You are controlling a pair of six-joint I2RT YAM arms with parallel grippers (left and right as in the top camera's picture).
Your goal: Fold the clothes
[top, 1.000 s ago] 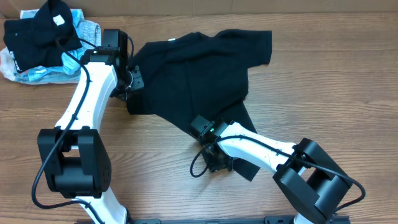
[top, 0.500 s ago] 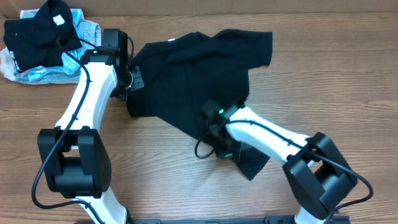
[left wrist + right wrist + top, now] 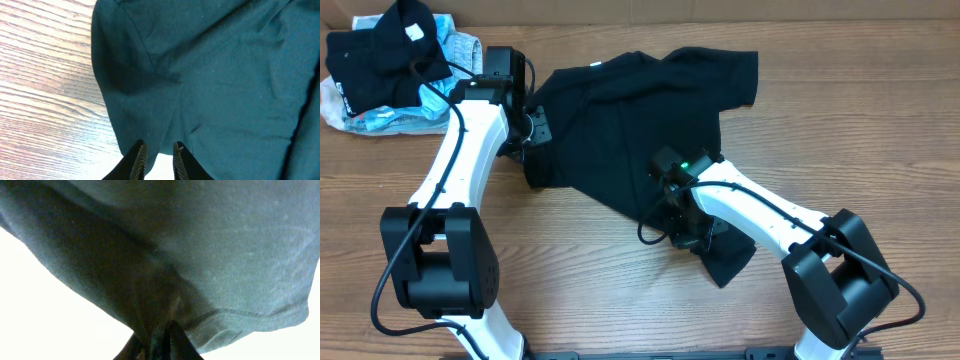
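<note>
Black fabric is bunching between the fingers of my right claw (image 3: 159, 344), which is now clamping tight on the near hem of the garment (image 3: 620, 110) after standing roughly half open a second ago. Over that same second I am carrying the hem away from the near side of the table (image 3: 880, 200) and slightly to the right, with a loose flap trailing just near-right of my grip. I am judging this to be a pull to shift and straighten the cloth, not a fold. Further back on the left, my left claw (image 3: 158, 159) is staying where it was, at the garment's left edge. Its fingers are sitting slightly apart and empty above the cloth's rim. Farther still, the small white label (image 3: 595, 65) is lying unmoved along the far edge, and the pile of other clothing (image 3: 380, 70) is sitting untouched at the far left.
</note>
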